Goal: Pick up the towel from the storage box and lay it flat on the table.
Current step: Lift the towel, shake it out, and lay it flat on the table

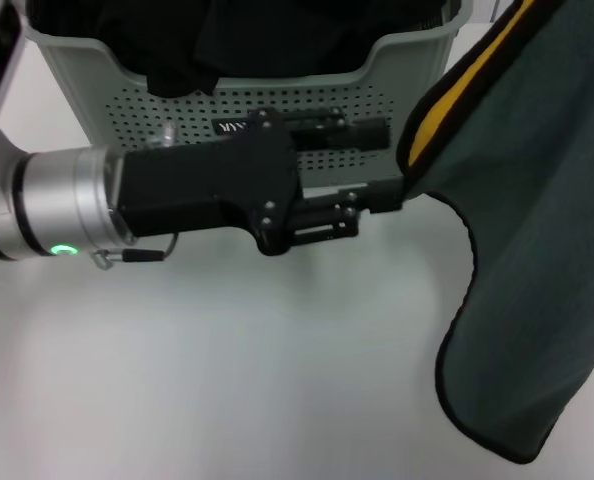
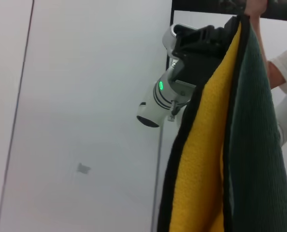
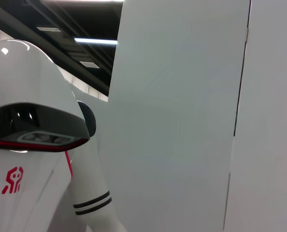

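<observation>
While the left gripper (image 1: pixel 402 190) is open with the black edging of the towel (image 1: pixel 537 250) at its fingertips, the cloth hangs just beyond it, green face out with a yellow strip of the reverse showing above the gripper. Behind the gripper stands the storage box (image 1: pixel 127 90), with black fabric (image 1: pixel 237 40) inside it. Beneath the gripper lies the white surface (image 1: pixel 227 380), and the towel's lower edge hangs over it. In the left wrist view the right gripper (image 2: pixel 216 36) holds the towel's top corner; its fingers are hidden by the cloth.
</observation>
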`<state>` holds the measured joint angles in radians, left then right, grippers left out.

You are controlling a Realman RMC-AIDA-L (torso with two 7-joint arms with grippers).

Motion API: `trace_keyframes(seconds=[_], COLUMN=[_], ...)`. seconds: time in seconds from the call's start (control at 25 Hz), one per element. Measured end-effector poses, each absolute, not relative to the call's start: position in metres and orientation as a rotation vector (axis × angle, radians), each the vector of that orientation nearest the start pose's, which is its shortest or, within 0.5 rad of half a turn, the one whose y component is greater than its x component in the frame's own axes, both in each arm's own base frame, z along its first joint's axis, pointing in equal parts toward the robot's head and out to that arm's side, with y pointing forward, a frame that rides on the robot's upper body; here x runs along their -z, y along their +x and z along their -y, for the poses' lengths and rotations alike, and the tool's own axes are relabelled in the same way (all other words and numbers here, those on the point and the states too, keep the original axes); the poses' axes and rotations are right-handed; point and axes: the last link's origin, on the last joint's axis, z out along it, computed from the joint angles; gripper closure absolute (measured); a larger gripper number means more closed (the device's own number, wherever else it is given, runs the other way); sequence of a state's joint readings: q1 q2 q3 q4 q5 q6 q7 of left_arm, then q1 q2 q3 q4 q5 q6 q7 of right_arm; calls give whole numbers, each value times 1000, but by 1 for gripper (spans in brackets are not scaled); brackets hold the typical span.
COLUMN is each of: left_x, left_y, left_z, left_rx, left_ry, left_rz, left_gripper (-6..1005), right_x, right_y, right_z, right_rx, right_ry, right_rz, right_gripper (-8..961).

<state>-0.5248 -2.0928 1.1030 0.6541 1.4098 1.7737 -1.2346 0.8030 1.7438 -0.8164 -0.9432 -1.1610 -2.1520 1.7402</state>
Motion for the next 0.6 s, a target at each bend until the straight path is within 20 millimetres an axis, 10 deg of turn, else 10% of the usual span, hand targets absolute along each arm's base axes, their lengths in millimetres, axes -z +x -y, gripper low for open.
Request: trace_keyframes(seconds=[0.6], left_x=[27], left_y=[-160], left_z=[-292], left_rx=[1426], left_ry=[-2908], left_rz=[122], left_gripper=[465], right_x=[-200], right_y=[79], right_z=[-331], right_rx=[-1445], right_ry=[-2917], right_rz=[498], right_gripper=[888])
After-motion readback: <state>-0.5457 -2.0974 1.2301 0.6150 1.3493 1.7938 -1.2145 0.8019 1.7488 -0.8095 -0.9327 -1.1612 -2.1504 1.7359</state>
